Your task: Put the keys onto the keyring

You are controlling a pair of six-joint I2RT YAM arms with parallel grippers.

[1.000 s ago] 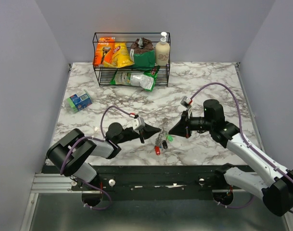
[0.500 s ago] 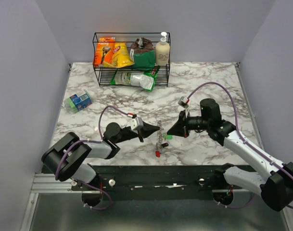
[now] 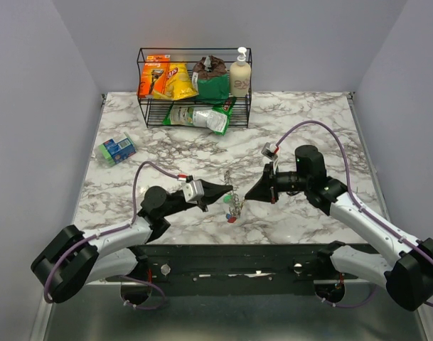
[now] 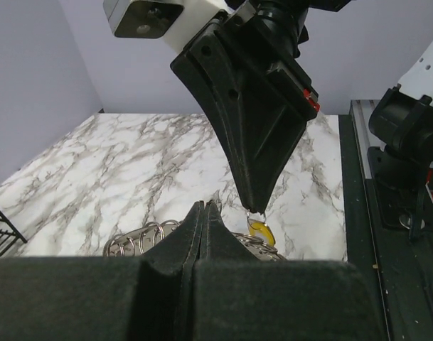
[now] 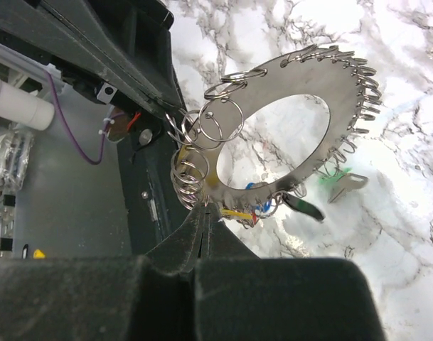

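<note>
The keyring (image 5: pixel 323 121) is a flat silvery ring edged with many small wire loops. It is held upright above the marble, between the two grippers in the top view (image 3: pixel 230 186). My left gripper (image 3: pixel 227 192) is shut on its rim; its jaws (image 4: pixel 204 207) are closed with loops (image 4: pixel 138 238) beside them. My right gripper (image 3: pixel 247 197) is shut, its tip (image 4: pixel 256 207) pinching the small loop of a yellow key (image 4: pixel 260 231) at the ring's edge. Blue and red keys (image 5: pixel 256 208) hang from the ring. A green key (image 5: pixel 344 186) hangs there too.
A black wire rack (image 3: pixel 195 87) with snack bags and a soap bottle stands at the back. A blue-green box (image 3: pixel 116 149) lies at the left. The table's dark front rail (image 3: pixel 223 256) is just below the grippers.
My left arm has lifted the keyring higher. My right gripper has stayed at the ring's edge.
</note>
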